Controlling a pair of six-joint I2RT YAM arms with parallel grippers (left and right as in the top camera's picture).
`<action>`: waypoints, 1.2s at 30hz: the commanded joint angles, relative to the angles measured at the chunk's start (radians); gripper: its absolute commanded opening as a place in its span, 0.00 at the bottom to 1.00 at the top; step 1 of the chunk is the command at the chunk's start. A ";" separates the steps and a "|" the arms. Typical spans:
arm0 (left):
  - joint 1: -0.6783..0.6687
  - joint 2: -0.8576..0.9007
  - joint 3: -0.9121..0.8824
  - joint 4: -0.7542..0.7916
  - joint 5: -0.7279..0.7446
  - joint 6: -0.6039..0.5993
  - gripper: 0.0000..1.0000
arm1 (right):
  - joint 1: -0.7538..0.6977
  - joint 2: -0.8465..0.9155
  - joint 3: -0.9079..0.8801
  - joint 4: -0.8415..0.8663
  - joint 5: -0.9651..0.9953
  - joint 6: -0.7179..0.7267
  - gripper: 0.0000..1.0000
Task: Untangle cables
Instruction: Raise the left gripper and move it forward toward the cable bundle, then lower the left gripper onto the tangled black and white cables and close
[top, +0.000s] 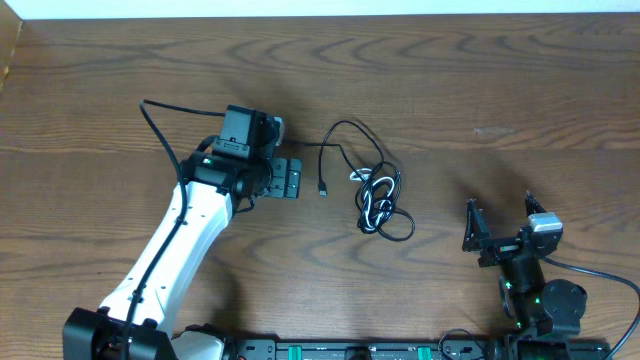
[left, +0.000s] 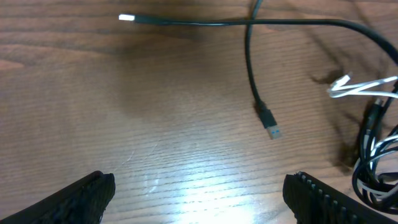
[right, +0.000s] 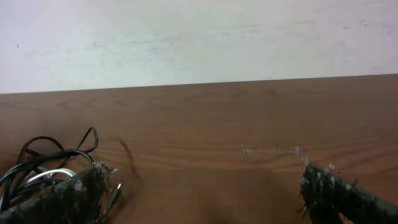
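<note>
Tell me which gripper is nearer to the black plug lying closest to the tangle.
Left. The plug lies just ahead of the open left gripper; the right gripper stands far off, on the other side of the cable tangle.

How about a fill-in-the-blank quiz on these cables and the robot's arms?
1. The left arm and right arm both hold their jaws ____, gripping nothing.
2. The tangled bundle mixes a black cable with a ____ one.
3. The black cable's loose plug lies nearer the ____ arm.
Missing words: open, white, left.
</note>
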 joint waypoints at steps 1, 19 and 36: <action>-0.022 0.020 0.042 -0.003 0.013 0.015 0.92 | 0.006 -0.001 -0.001 -0.005 0.008 -0.010 0.99; -0.274 0.121 0.165 -0.103 0.016 0.121 0.92 | 0.006 -0.001 -0.001 -0.005 0.008 -0.010 0.99; -0.350 0.178 0.163 0.001 0.016 0.120 0.92 | 0.006 -0.001 -0.001 -0.005 0.008 -0.010 0.99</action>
